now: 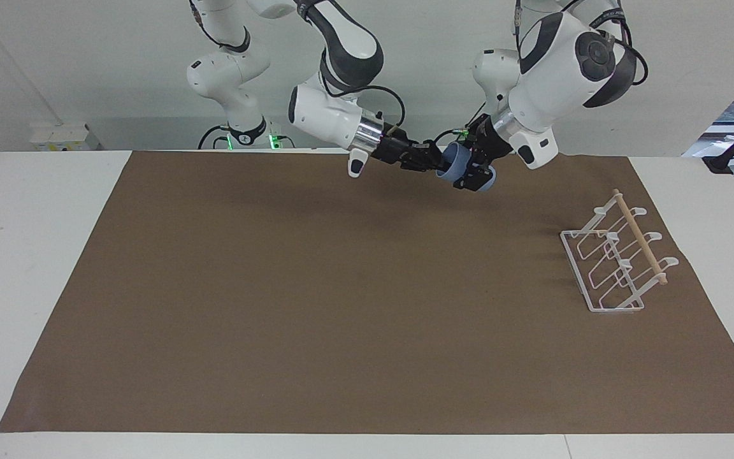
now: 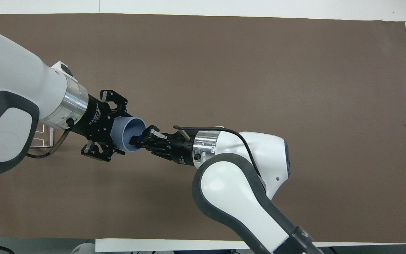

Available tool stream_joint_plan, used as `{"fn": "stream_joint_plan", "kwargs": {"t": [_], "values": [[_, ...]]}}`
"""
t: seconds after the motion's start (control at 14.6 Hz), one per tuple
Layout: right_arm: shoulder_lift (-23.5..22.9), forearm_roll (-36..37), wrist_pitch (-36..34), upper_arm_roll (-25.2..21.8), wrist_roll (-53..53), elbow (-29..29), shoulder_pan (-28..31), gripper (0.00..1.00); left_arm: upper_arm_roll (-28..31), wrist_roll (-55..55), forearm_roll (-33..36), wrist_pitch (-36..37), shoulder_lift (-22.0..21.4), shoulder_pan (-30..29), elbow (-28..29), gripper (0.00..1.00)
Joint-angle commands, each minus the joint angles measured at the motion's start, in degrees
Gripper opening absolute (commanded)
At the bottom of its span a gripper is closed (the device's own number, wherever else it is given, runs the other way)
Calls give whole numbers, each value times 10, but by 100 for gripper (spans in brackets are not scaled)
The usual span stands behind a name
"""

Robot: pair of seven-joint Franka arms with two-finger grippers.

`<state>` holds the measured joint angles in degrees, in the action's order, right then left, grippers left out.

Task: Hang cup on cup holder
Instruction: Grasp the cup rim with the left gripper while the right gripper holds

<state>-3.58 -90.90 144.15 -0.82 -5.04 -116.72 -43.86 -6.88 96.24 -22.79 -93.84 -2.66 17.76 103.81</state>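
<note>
A: Surface — brown mat (image 1: 341, 306) on a white table (image 1: 35, 255), pale wall at the robots' end.

B: Jaws first?

A: Left gripper (image 1: 476, 173) still wide open round the cup (image 1: 462, 167), starting to close on its outside near the base. Right gripper (image 1: 432, 163) pinched on the cup's rim, one finger inside the mouth. Only the right one holds it in the air above the mat, at the robots' edge.

B: Cup's lie?

A: On its side; long axis runs along the table, mouth toward the right arm, base toward the left arm.

B: Cup holder?

A: Cup holder (image 1: 618, 262) — white wire, wooden rod on top — stands on the mat at the left arm's end, well apart from the cup. Left arm is the nearer, so the carry is likely its job once the right gripper lets go.
</note>
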Motion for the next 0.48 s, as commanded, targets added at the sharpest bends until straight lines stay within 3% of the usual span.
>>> {"fn": "stream_joint_plan", "kwargs": {"t": [0.0, 0.07, 0.14, 0.21, 0.27, 0.41], "values": [[-5, -9, -4, 1, -3, 12, 9, 1, 6, -5, -2, -16, -27, 10, 32, 0], [-5, -9, -3, 1, -3, 12, 9, 2, 6, -5, -2, -17, -27, 10, 32, 0], [-5, -9, -2, 1, -5, 12, 10, 11, 6, -5, -2, -17, -27, 14, 32, 0], [-5, -7, 2, 1, -5, 12, 11, 38, 6, -5, -2, -17, -27, 15, 32, 0], [-6, -1, 6, -1, -2, 12, 10, 99, 6, 1, -1, -17, -27, 17, 32, 0], [-3, 8, 6, -4, -1, 13, 25, 99, 6, 2, 54, -10, -26, 19, 30, 0]]}}
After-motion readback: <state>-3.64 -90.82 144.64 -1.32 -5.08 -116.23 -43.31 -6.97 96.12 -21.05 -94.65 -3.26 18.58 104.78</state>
